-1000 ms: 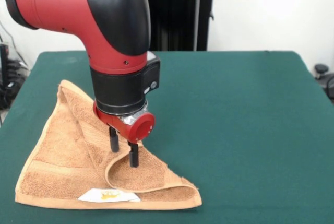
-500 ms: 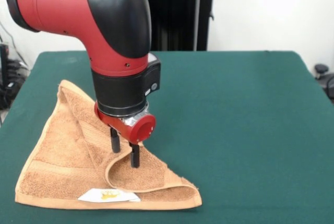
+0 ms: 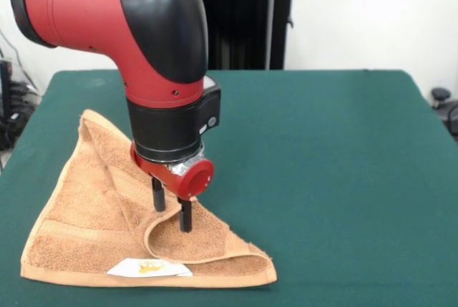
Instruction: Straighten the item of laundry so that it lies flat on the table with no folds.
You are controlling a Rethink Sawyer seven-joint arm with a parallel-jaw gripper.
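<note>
The table (image 3: 343, 164) fills most of the frame, its dark green cloth bare across the whole right half. At the upper left the red and black arm (image 3: 143, 42) comes down from the top edge and ends over the lower left of the frame.

The towel (image 3: 86, 214) lies at the lower left of the table, near the bottom edge of the frame. It is not flat: it is folded over on itself into a rough triangle, with one point toward the upper left, a long straight edge along the bottom, and a doubled flap (image 3: 204, 242) at the lower centre whose curled edge stands a little off the layer beneath. A white label (image 3: 149, 268) with a yellow mark is seen on the bottom edge.

The gripper (image 3: 172, 210) is set over the fold, its two black fingers (image 3: 185, 215) parted by a wide gap and pointing down at the flap's upper edge. Nothing is seen clasped between them; whether the tips touch the cloth cannot be told.

The step in hand is judged to be the reach for the folded flap, with the unfolding not yet done. The next move calls for the flap's edge to be pinched, top layer only, and drawn away toward the right, over bare table, so that the fold is opened.
</note>
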